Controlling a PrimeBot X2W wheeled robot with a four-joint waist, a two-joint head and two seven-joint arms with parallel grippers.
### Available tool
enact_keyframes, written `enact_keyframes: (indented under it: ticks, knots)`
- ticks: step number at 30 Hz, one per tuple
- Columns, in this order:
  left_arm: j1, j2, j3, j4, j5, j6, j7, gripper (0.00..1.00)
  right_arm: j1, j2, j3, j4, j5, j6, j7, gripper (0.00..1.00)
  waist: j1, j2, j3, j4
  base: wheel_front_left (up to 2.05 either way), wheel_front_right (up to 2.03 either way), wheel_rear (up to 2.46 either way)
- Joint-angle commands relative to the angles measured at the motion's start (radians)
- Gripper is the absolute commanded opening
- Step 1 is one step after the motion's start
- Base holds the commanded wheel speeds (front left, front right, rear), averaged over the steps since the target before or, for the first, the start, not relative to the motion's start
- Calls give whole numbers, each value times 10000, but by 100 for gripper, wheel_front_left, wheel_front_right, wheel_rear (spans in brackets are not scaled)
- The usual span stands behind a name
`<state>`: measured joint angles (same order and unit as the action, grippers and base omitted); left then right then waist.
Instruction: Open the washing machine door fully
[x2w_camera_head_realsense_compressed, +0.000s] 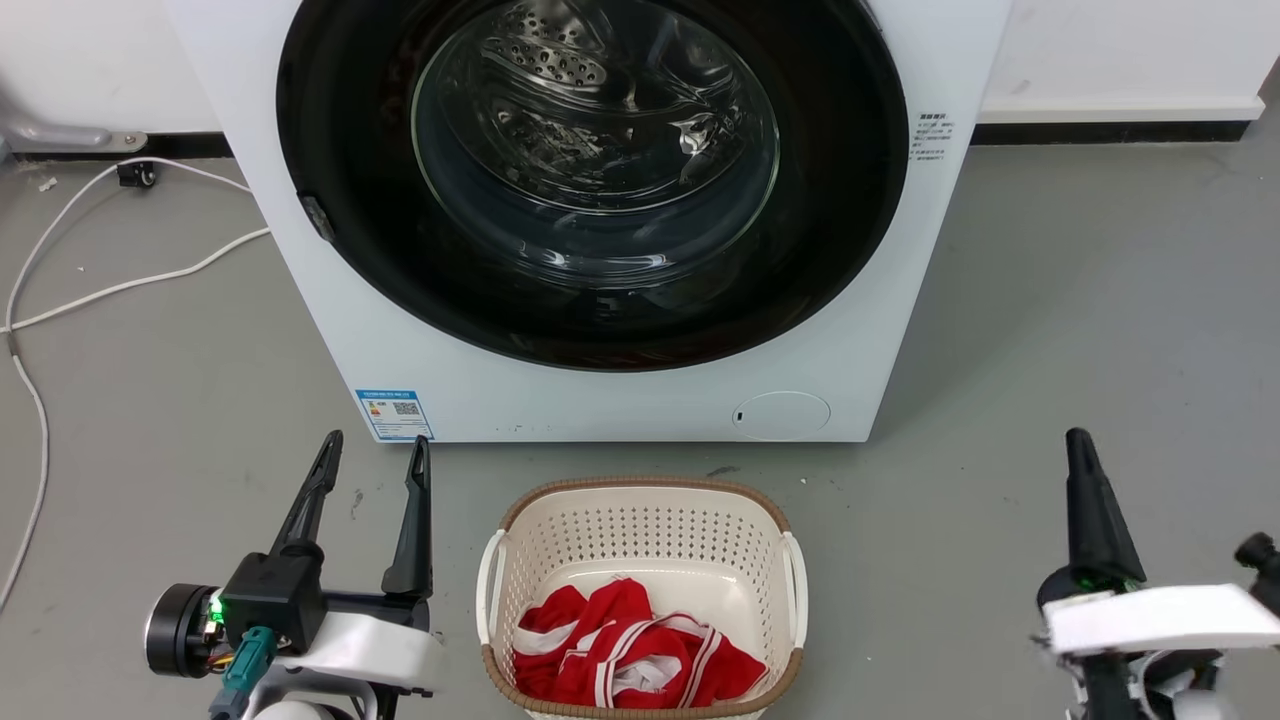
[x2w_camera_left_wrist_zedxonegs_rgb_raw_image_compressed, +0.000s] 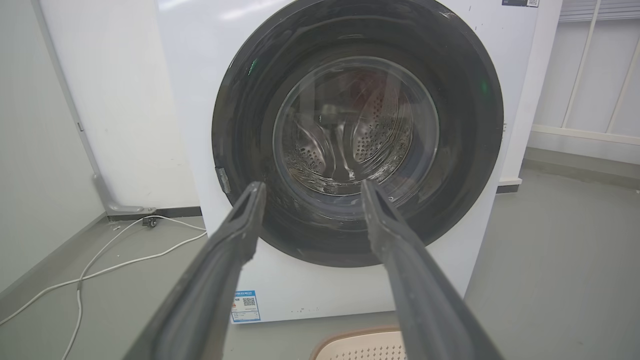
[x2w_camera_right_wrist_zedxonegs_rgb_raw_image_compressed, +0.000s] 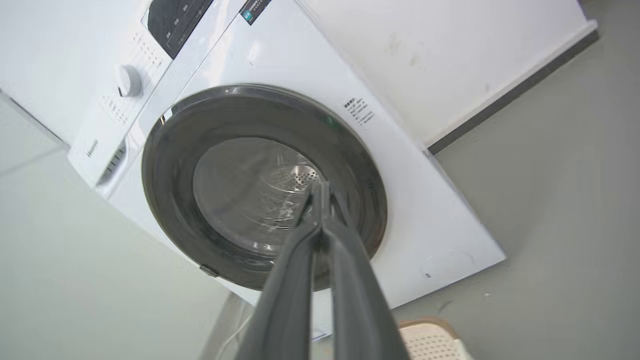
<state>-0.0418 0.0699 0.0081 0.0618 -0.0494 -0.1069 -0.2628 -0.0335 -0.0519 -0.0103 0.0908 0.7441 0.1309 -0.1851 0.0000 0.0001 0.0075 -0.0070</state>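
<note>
The washing machine door (x2w_camera_head_realsense_compressed: 590, 180) is a big round glossy black disc with a clear glass bowl window, lying flat against the white machine front, shut. A small latch tab shows on its left rim. The door (x2w_camera_left_wrist_zedxonegs_rgb_raw_image_compressed: 357, 132) fills the upper middle of the left wrist view, and the door (x2w_camera_right_wrist_zedxonegs_rgb_raw_image_compressed: 262, 185) appears tilted in the right wrist view. My left gripper (x2w_camera_head_realsense_compressed: 372, 450) hovers low at the lower left, open and empty, well short of the machine. My right gripper (x2w_camera_head_realsense_compressed: 1078, 440) is at the lower right, fingers pressed together, holding nothing.
A cream laundry basket (x2w_camera_head_realsense_compressed: 640, 500) with red and white clothing (x2w_camera_head_realsense_compressed: 625, 650) stands on the grey floor just in front of the machine, between my arms. White cables (x2w_camera_head_realsense_compressed: 130, 285) trail over the floor at left. A wall runs behind the machine.
</note>
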Motion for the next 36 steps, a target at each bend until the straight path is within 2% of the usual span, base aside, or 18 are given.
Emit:
enact_keyframes:
  ticks: [1, 5, 6, 7, 9, 14, 19, 26, 32, 36]
  knots:
    - [58, -23, 42, 2, -15, -43, -27, 100, -163, 30, 44, 15, 1515, -3, -83, 0, 0, -1, 1, -7, 0, 0, 0]
    - [30, -48, 112, -55, -55, -30, -27, 100, -607, 24, -43, -78, 6119, -2, -30, 0, 0, -1, 92, -57, 0, 0, 0]
    - [4, -55, 130, -71, -64, -27, -28, 100, -713, 24, -88, -78, 6812, -2, 31, 0, 0, -1, 126, -79, 0, 0, 0]
    - [4, -55, 130, -71, -64, -27, -28, 100, -713, 24, -88, -78, 6812, -2, 31, 0, 0, -1, 126, -79, 0, 0, 0]
    - [-46, -68, 166, -108, -78, -24, -27, 100, -1017, 18, -328, 29, 7968, -2, 115, 0, 0, -1, 201, -118, 0, 0, 0]
    - [-256, -110, 266, -243, -171, -30, -27, 100, -2240, -141, -888, 808, 9534, -2, 569, 0, 0, -1, 519, -218, 0, 0, 0]
    - [-522, -131, 352, -402, -196, -42, -27, 100, -4172, -945, -959, 2295, 10266, -2, 875, 0, 0, -1, 1002, -273, 0, 0, 0]
    - [-1101, -153, 365, -544, -149, -83, -27, 100, -7373, -2395, -182, 4695, 10404, -2, 1694, 0, 0, -1, 1888, -150, 0, 0, 0]
    - [-1668, -160, 292, -645, -62, -132, -27, 100, -9828, -3384, 947, 6597, 9795, -2, 2540, 0, 0, -1, 2603, 42, 0, 0, 0]
    - [-1945, -166, 272, -735, -30, -135, -27, 100, -11236, -3736, 1818, 7775, 9203, -2, 3362, 0, 0, -1, 2991, 137, 0, 0, 0]
